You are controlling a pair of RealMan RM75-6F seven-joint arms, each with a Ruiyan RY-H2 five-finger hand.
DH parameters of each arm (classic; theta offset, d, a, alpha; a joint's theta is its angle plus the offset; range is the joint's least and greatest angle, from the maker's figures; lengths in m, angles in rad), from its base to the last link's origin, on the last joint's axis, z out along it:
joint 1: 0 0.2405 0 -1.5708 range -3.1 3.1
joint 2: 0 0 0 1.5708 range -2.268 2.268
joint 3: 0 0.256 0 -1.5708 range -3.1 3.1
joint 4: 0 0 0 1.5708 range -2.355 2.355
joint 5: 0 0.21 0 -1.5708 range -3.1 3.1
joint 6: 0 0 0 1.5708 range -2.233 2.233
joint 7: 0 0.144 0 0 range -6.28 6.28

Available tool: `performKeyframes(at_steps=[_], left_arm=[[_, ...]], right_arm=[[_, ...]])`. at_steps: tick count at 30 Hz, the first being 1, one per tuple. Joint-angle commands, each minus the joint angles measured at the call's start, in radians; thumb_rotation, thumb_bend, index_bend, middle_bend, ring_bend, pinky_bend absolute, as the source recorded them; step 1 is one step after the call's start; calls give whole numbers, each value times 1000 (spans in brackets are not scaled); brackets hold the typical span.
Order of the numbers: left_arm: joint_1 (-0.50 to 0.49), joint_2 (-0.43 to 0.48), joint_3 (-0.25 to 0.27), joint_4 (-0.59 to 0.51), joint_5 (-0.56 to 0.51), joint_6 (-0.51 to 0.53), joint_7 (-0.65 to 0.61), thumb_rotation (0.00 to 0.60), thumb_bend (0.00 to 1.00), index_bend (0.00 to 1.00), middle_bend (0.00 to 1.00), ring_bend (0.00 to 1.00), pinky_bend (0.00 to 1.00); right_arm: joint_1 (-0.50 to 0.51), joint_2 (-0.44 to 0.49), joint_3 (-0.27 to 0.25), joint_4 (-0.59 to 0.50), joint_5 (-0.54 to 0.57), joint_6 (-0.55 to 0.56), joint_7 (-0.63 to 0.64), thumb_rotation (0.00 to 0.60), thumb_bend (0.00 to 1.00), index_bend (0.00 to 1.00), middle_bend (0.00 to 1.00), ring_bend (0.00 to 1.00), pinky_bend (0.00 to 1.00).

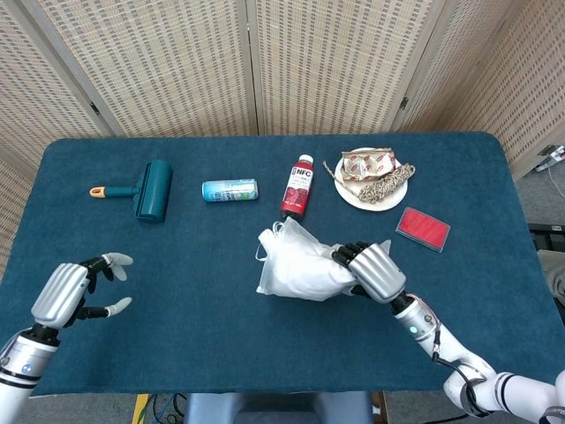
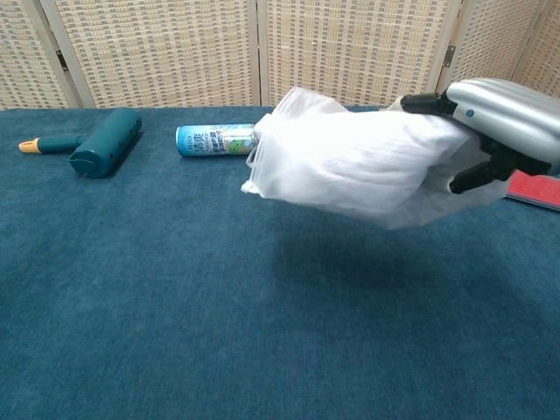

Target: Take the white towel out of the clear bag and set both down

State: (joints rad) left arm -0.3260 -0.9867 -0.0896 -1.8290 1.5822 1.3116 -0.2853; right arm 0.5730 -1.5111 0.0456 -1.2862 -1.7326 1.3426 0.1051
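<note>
The clear bag (image 1: 296,263) (image 2: 350,162) with the white towel inside it hangs in the air above the middle of the blue table (image 1: 203,256). My right hand (image 1: 375,269) (image 2: 499,122) grips the bag's right end, fingers wrapped around it. The bag's loose mouth points left. My left hand (image 1: 75,291) hovers at the table's front left corner with its fingers spread and nothing in it. It does not show in the chest view.
Along the back of the table lie a teal lint roller (image 1: 148,189), a blue can (image 1: 229,190) and a red bottle (image 1: 298,185). A white plate (image 1: 369,181) of snacks and rope stands back right, with a red card (image 1: 423,229) beside it.
</note>
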Motion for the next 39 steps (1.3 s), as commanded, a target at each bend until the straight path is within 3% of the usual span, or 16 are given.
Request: performKeyframes(at_steps=[1,4,13,22,39], left_arm=[[-29,8,-26,-25,-12,-21,-13,600,78,298,608,583,749],[-60,15,-53,-53,-24,-42,-22,600,47,278,701,663,835],[-160,38,-124,-128,-86,-131,-4,600,44,267,938,840,969],[-215,33,-155,-149,-125,-172,43,600,44,282,957,856,975],[-275,66,-184,-211,-134,-211,63,600,44,310,956,850,974]], right_arm=[[-3,-19,9,48,-36,61,38,600,701,482,536,491,630],[-3,-34,14,79,-51,101,59,600,702,482,536,491,630],[3,-93,21,178,-98,213,110,600,701,482,536,491,630],[15,-131,31,246,-137,321,151,600,699,482,536,491,630],[59,-204,53,322,-140,385,190,600,686,482,536,491,630]])
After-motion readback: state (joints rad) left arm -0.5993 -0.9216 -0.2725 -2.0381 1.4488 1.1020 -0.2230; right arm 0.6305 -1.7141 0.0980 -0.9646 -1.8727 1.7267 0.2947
